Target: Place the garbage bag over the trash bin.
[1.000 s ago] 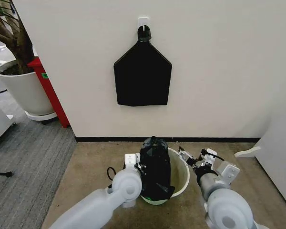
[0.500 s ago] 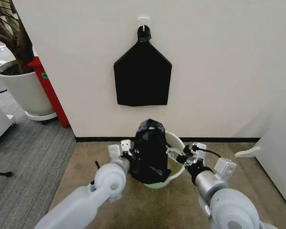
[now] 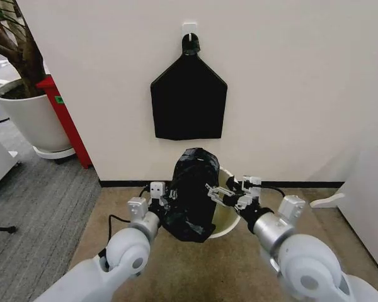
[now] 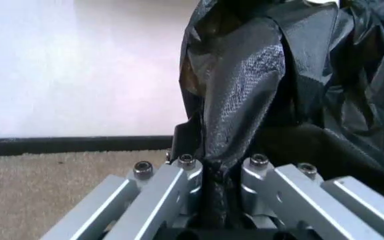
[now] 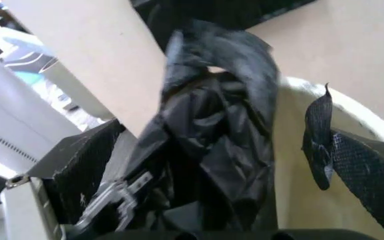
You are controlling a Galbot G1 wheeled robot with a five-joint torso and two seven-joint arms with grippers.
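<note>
Garbage bag: loose, crinkled, glossy thin black plastic garbage bag hangs over the near-left part of the small round white translucent plastic trash bin, which stands on the brown carpet floor close to the white wall. It covers only this side; the right part of the rim is bare.

Left fingers: my left gripper is at the left side of the bag. In the left wrist view my left fingers are pressed together on a fold of the black film.

Right fingers: my right gripper is just at the right of the bag, above the open mouth of the bin. My right fingers are spread; a small scrap of black film seems to cling on one of them, I judge.

Key relation: the bag stands between my two grippers, its long axis nearly upright. The free edge must go to the right, over the bare rim, and my right arm is nearer to it.

Arm pose: both forearms reach forward and bend inward to the bin.

Not the task: flat, smooth, black pentagon-shaped bundle on the wall hook.
</note>
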